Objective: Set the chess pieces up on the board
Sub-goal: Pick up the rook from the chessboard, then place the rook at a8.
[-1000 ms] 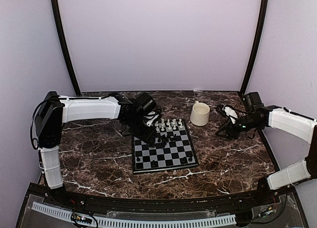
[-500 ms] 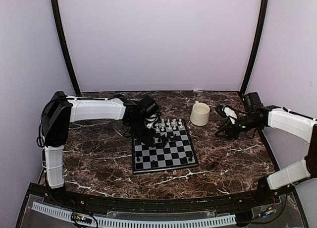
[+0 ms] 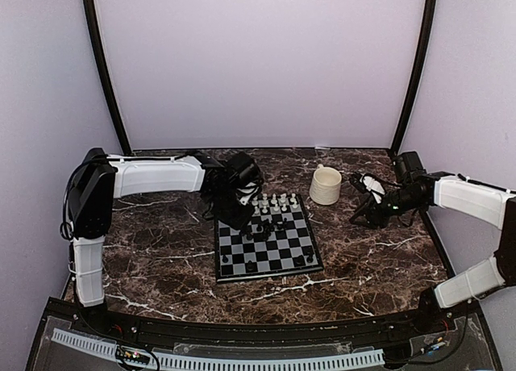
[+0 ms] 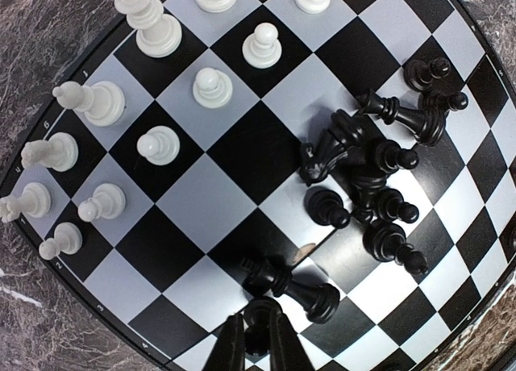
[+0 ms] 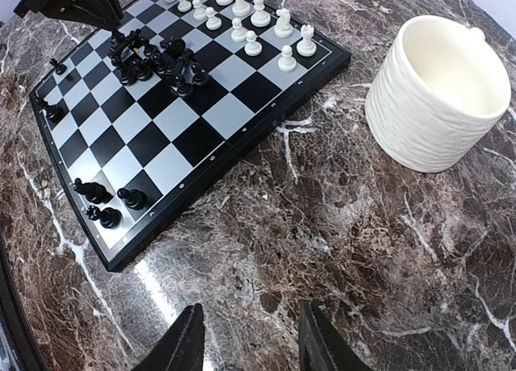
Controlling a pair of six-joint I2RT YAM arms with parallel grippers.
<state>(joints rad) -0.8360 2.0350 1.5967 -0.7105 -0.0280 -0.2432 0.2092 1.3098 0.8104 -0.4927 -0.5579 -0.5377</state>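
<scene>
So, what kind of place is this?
Likely a robot test booth, not a home: a left arm and a right arm bolted at one marble table, plain lilac walls around, a small chessboard.

left fingers (image 3: pixel 244 219): over board (image 3: pixel 270 254) far-left corner | chess pieces (image 3: pixel 274 202): mostly far half | right fingers (image 3: pixel 360 218): near mug (image 3: pixel 325 185)

Board (image 4: pixel 258 145) border markings too small to read.

mug (image 3: pixel 326 185): cream, ribbed, upright | tabletop (image 3: pixel 387 250): dark veined marble
</scene>
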